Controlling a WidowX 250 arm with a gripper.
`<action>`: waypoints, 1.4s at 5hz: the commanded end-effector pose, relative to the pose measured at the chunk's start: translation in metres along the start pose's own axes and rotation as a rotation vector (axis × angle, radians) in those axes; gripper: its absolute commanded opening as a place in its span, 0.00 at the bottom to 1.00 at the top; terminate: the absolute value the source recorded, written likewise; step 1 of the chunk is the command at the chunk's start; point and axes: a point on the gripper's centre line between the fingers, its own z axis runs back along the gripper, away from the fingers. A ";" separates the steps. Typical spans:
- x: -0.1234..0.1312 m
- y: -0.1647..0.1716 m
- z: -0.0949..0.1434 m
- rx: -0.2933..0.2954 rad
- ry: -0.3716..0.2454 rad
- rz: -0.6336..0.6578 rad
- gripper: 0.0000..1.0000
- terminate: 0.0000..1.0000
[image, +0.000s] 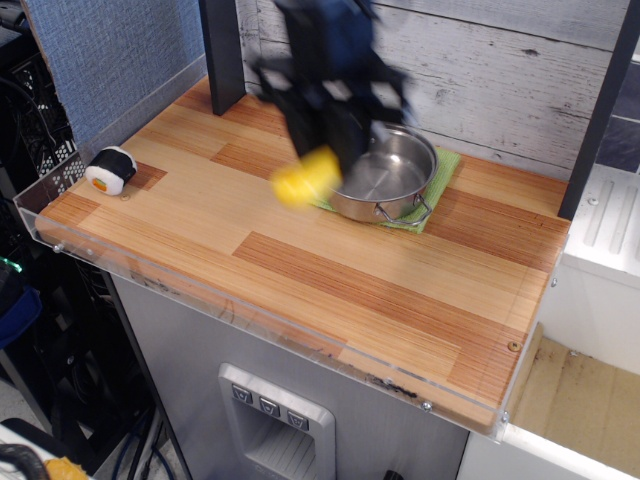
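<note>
My gripper (318, 165) hangs over the wooden tabletop (300, 260), blurred by motion, just left of a steel pot (385, 175). A yellow object (307, 177) sits at the fingertips, held above the wood; it looks clasped between the fingers, though blur hides the contact. The pot rests on a green cloth (440, 195) and looks empty inside. The arm's dark body covers part of the pot's left rim.
A sushi-like toy (110, 170), white and black with an orange centre, lies near the table's left edge. A dark post (222, 55) stands at the back left and another (600, 110) at the right. A clear lip rims the table.
</note>
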 end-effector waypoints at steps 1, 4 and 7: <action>0.051 0.097 0.007 0.116 -0.055 0.125 0.00 0.00; 0.068 0.133 -0.040 0.265 0.035 0.137 0.00 0.00; 0.070 0.158 -0.092 0.283 0.126 0.203 0.00 0.00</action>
